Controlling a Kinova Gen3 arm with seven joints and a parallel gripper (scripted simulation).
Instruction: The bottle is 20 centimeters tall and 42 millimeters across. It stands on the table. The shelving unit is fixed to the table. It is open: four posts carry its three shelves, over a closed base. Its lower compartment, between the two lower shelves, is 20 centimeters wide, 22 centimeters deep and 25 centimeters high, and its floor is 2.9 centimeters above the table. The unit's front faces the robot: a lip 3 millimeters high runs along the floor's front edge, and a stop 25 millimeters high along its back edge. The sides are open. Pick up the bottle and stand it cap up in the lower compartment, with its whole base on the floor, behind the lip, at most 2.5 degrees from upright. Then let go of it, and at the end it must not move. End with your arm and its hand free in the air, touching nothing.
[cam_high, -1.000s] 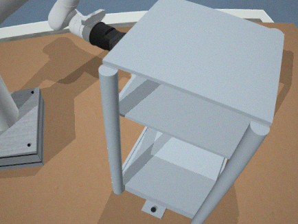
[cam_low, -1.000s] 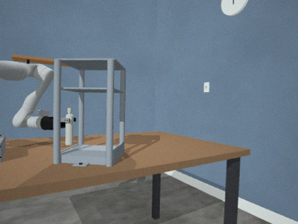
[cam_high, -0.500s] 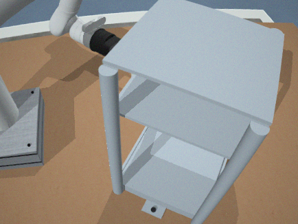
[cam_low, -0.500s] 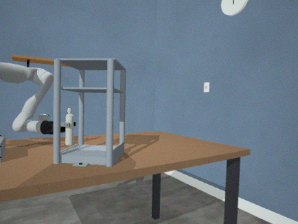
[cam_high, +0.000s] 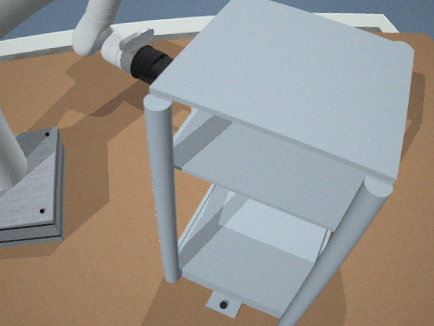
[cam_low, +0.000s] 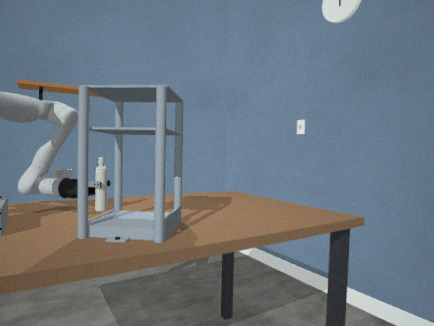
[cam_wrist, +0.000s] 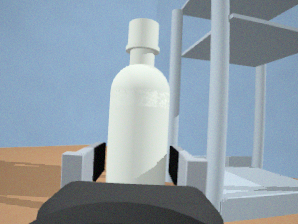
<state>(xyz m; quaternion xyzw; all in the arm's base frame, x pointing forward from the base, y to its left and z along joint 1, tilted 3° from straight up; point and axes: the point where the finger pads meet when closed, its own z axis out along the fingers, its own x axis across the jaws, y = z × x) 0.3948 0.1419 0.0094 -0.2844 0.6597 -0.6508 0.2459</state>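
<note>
The white bottle (cam_low: 101, 182) (cam_wrist: 139, 123) stands cap up on the table, behind the shelving unit's left side. In the top view it is hidden under the top shelf (cam_high: 300, 75). My gripper (cam_low: 103, 185) (cam_wrist: 137, 157) is open and held level, with one finger on each side of the bottle's lower body; the fingers stand a little apart from it. The black wrist (cam_high: 146, 63) shows in the top view. The lower compartment's floor (cam_high: 250, 270) (cam_low: 131, 217) is bare. In the wrist view the unit's posts (cam_wrist: 220, 83) stand just right of the bottle.
The robot's grey base (cam_high: 30, 190) sits left of the unit on the brown table (cam_low: 260, 215). A small mounting tab (cam_high: 223, 303) sticks out at the unit's front. The table's edge runs to the right in the exterior view.
</note>
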